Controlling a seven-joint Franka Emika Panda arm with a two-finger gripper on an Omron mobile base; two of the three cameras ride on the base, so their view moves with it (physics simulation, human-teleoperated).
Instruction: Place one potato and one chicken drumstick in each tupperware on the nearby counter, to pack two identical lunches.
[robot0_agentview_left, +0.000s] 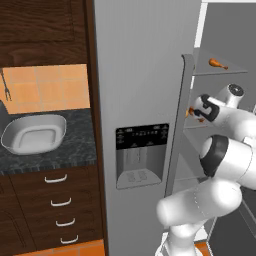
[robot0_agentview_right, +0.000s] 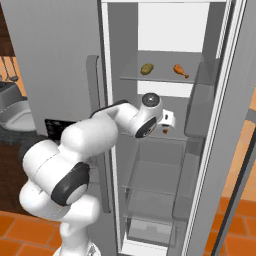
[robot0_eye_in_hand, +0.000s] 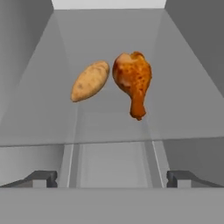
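Spread wide and holding nothing, my gripper (robot0_eye_in_hand: 112, 178) reaches into the open fridge (robot0_agentview_right: 165, 30) at its middle glass shelf (robot0_eye_in_hand: 183, 118), where a potato (robot0_eye_in_hand: 90, 81) and a chicken drumstick (robot0_eye_in_hand: 133, 81) lie just beside each other. Another potato (robot0_agentview_right: 146, 69) and drumstick (robot0_agentview_right: 180, 70) sit apart on the upper shelf (robot0_agentview_right: 160, 77). One tupperware (robot0_agentview_left: 34, 133) rests on the counter (robot0_agentview_left: 75, 150) near its front edge.

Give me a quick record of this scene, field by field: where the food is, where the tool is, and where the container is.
fridge: door open, glass shelves inside
upper shelf: one potato and one chicken drumstick, apart
shelf ahead of tool: potato beside drumstick, close together
tool: open, empty, inside the fridge, short of the food
tupperware: empty, on the counter left of the fridge
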